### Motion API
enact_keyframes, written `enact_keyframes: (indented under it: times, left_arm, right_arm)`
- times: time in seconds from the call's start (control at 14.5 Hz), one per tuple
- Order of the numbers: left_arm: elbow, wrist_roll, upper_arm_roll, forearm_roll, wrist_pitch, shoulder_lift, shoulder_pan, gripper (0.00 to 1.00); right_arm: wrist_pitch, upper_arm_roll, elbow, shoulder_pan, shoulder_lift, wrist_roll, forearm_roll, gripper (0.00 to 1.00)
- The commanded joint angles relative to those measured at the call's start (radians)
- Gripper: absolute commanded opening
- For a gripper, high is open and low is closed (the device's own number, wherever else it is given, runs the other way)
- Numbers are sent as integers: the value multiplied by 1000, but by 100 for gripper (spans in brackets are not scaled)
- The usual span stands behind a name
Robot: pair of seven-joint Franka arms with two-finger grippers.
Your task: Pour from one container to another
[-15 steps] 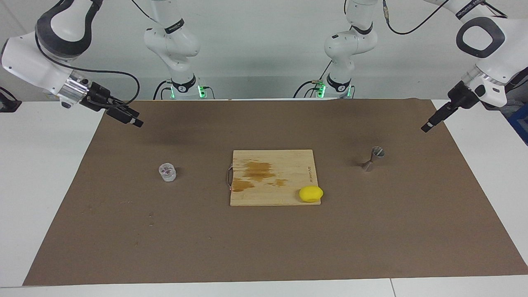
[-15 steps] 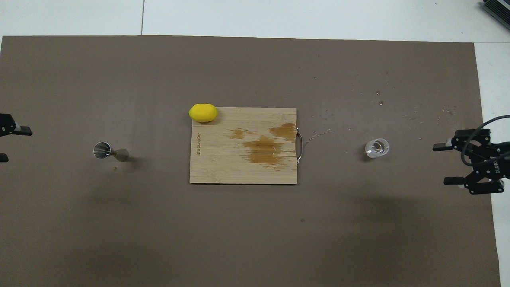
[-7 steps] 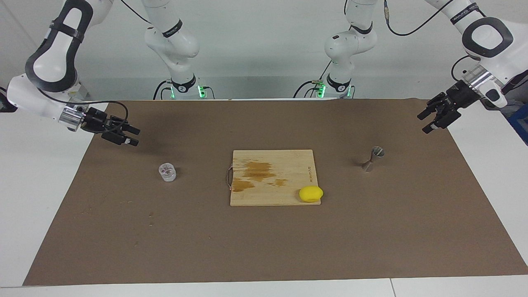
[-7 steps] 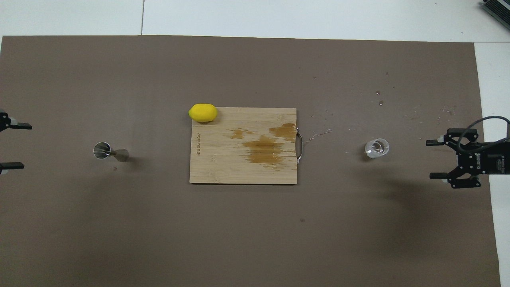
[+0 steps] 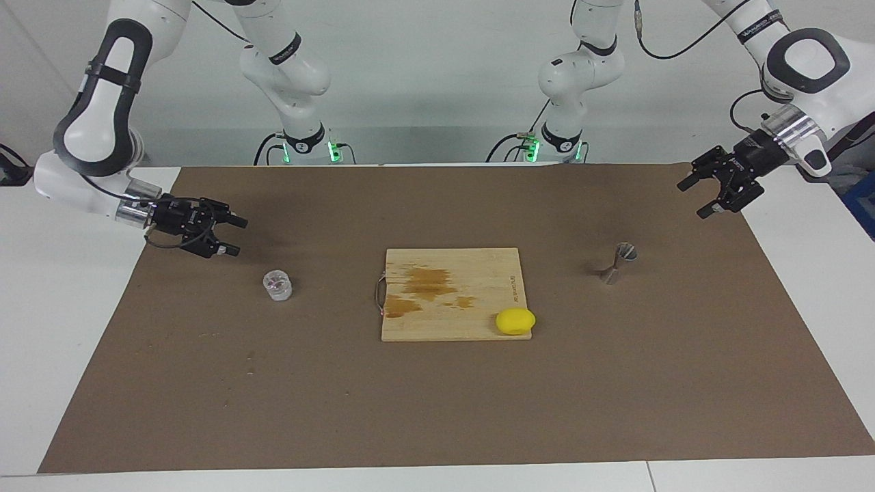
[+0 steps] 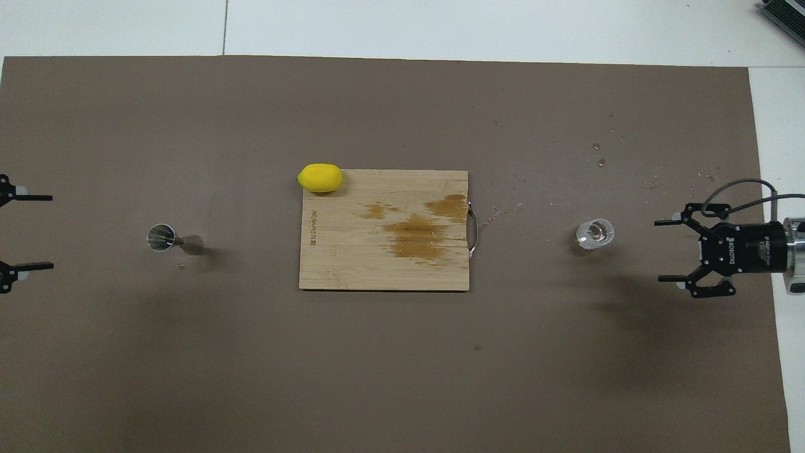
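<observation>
We see both arms swing in from the ends of the table, and that is the change: a moment ago they hung farther out, the right one higher. Our right gripper (image 5: 231, 236) has dropped low and turned level, its fingers spread wide and empty, pointing at the glass cup (image 5: 277, 285) but not yet touching it. Our left gripper (image 5: 699, 198) has rotated too, fingers apart and empty, up over the mat's edge near the metal jigger (image 5: 617, 263), clearly apart from it.

We read this as the approach: one arm for each vessel, nothing grasped, no pouring begun.

The cup stands on the brown mat (image 5: 437, 410) toward the right arm's end; the jigger stands upright toward the left arm's end. Between them lies the cutting board (image 5: 472, 321).

Count with us: one cup, one jigger, one stained board, one lemon (image 5: 515, 321) on the board's corner, two grippers.
</observation>
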Motion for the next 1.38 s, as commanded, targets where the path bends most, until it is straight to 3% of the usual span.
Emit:
enact_keyframes:
  times: [0.0,0.14,0.41,0.76,1.17,1.31]
  left_arm:
    - [-31,-28,-8,-27,23,-26,5,100]
    - [-29,7,-9,-29,30,-25,13,100]
    - [-31,480,-8,-26,27,-26,17,100]
    - [-23,491,-9,-26,21,-23,16,100]
    - [-9,496,-9,-21,34,-15,10,100]
    - [6,529,-9,-29,22,18,17,100]
  right_arm:
    - [10,2,11,5,54,64,42,100]
    - [10,7,39,5,100,77,49,100]
    - [7,11,87,22,174,78,56,100]
    - [-13,13,168,20,255,134,64,100]
    - [-8,15,157,45,298,135,121,100]
    - [2,15,153,51,305,134,122,100]
